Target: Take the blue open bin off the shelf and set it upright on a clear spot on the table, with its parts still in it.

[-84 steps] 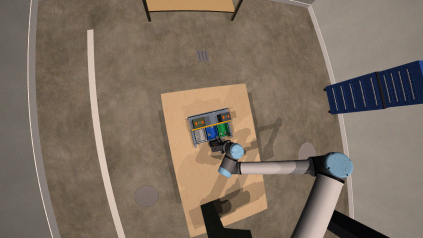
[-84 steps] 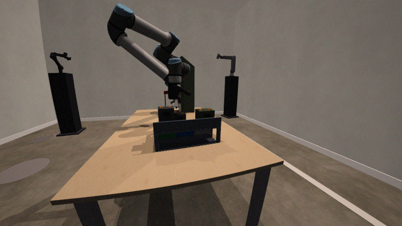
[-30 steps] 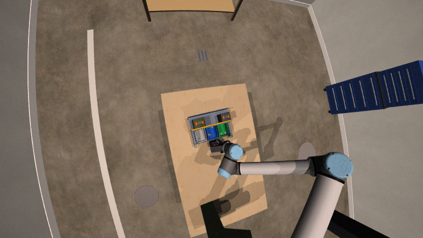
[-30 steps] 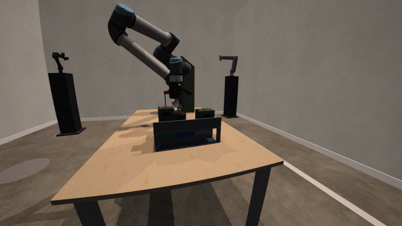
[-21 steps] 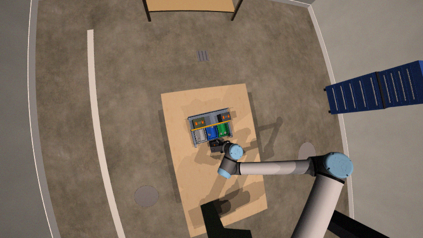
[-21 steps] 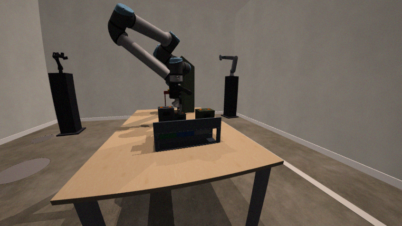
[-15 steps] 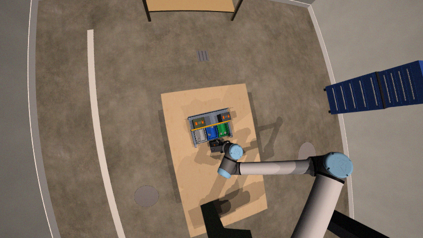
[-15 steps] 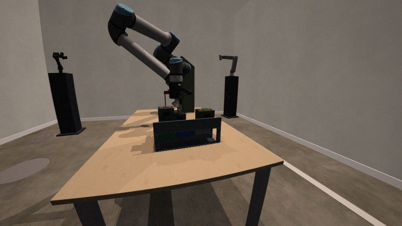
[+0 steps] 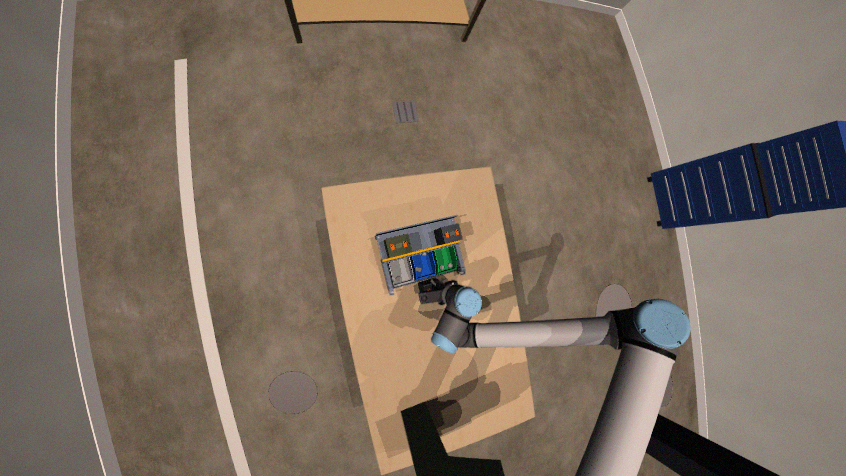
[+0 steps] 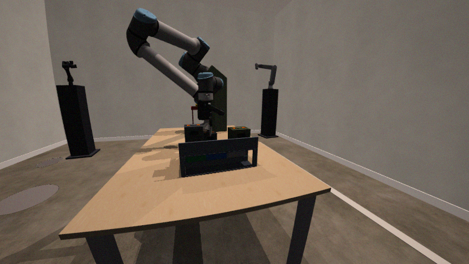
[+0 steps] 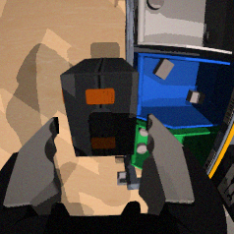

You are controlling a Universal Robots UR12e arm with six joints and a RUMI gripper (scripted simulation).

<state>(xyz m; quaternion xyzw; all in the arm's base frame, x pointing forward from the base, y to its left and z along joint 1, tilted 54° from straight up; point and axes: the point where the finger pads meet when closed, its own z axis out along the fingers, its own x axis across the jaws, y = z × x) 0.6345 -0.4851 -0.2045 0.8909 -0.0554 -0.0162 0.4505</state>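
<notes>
The jaws stand partly open, a gap between them, with nothing gripped. From above, the wrist of the arm [image 9: 467, 301] [image 10: 205, 86] covers much of them. Ahead of them, in the wrist view, a dark case [image 9: 427, 289] [image 11: 74, 108] with orange patches stands on the desk [image 9: 378, 355] [image 10: 196, 197] [image 11: 25, 25], its near end between the fingertips' lines but apart from both. I can't tell how much height separates them. A small grey bracket [image 11: 129, 178] shows through the gap; whether it belongs to the shelf is unclear.

Just beside the case, ahead and right of the jaws in that same view, the blue bin [image 9: 423, 265] [image 11: 172, 108] sits upright in the shelf [image 9: 389, 284] [image 10: 218, 144], small grey parts inside. The green bin [image 9: 445, 260] is nearer, partly hidden by one finger; the white bin [image 9: 400, 270] [image 11: 172, 25] lies farther, cut off by the frame. From outside, the shelf's back leaves only dim strips of colour.

Beyond, the desk top is pale wood, crossed by shadows. Around it are brown mottled floor, grey walls [image 10: 377, 82], two black pedestals [image 10: 74, 121] [image 10: 269, 111] and a blue cabinet [image 9: 709, 189], cut off at the edge.
</notes>
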